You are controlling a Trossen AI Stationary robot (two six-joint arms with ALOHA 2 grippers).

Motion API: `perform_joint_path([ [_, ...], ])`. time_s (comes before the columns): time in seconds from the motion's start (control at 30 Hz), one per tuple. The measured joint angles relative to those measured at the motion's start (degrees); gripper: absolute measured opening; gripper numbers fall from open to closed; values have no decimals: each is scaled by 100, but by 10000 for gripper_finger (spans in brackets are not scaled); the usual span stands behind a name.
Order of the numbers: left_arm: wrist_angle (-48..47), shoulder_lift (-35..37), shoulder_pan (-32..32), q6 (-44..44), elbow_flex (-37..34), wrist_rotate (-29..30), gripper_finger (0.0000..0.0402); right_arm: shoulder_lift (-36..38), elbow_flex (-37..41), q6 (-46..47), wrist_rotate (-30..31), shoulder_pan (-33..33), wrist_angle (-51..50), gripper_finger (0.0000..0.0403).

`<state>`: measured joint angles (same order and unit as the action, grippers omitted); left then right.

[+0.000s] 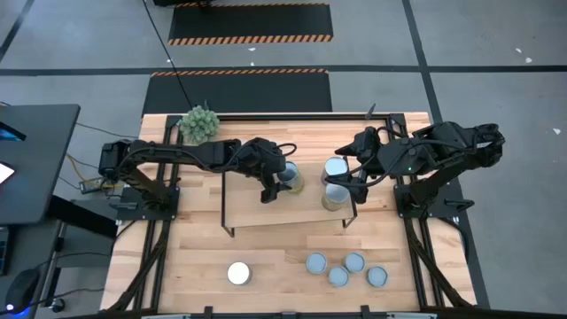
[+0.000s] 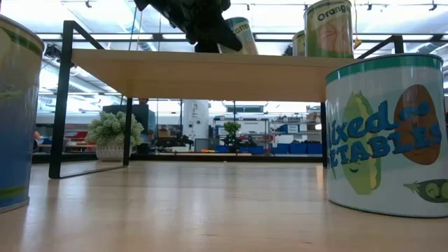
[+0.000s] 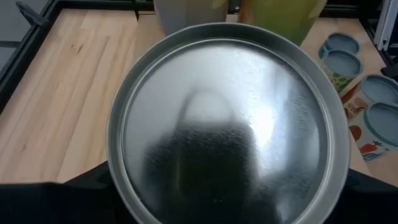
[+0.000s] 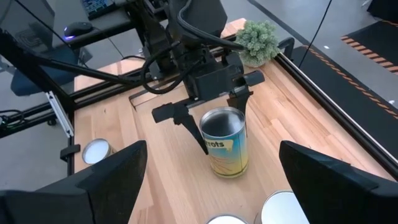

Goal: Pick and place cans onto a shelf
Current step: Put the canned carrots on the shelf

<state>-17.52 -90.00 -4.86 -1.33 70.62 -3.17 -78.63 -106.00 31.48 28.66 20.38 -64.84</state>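
The shelf (image 1: 266, 211), a light-wood board on black rods, stands mid-table. My left gripper (image 1: 280, 183) reaches over the shelf's far part from the table's left and is shut on a yellow-labelled can (image 4: 226, 149), whose silvery top (image 3: 224, 118) fills the left wrist view. Two more cans (image 1: 335, 167) (image 1: 335, 196) stand on the shelf's right part. My right gripper (image 1: 353, 175) hovers open just right of these two, its fingers (image 4: 118, 177) wide apart with nothing between them. A white-topped can (image 1: 238, 273) and several grey-blue ones (image 1: 337, 276) stand on the table near its front edge. My left gripper pinches the can's side wall (image 4: 210, 144) between its two fingers, one on each opposite side, reaching from the rim down about half the can's height. The fingers come from the table's left, slanting down. The can's base is down at the shelf board; it leans slightly in the low view.
A spiky green plant ball (image 1: 198, 122) sits at the table's far left corner. In the low view two cans stand close in front, one at the right (image 2: 388, 133) and one at the left (image 2: 12, 112). Bare shelf board lies left of the held can.
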Motion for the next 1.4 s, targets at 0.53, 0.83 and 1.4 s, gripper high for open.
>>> perform_joint_path([
  [0.53,7,0,136,-128,93,177,391,-7,0,90,37,0,50,373],
  [0.83,-130,0,138,-110,420,272,397,-9,0,92,37,0,50,373],
  [1.4,-2400,74,322,-539,1647,633,398,-11,1,152,141,11,47,373],
])
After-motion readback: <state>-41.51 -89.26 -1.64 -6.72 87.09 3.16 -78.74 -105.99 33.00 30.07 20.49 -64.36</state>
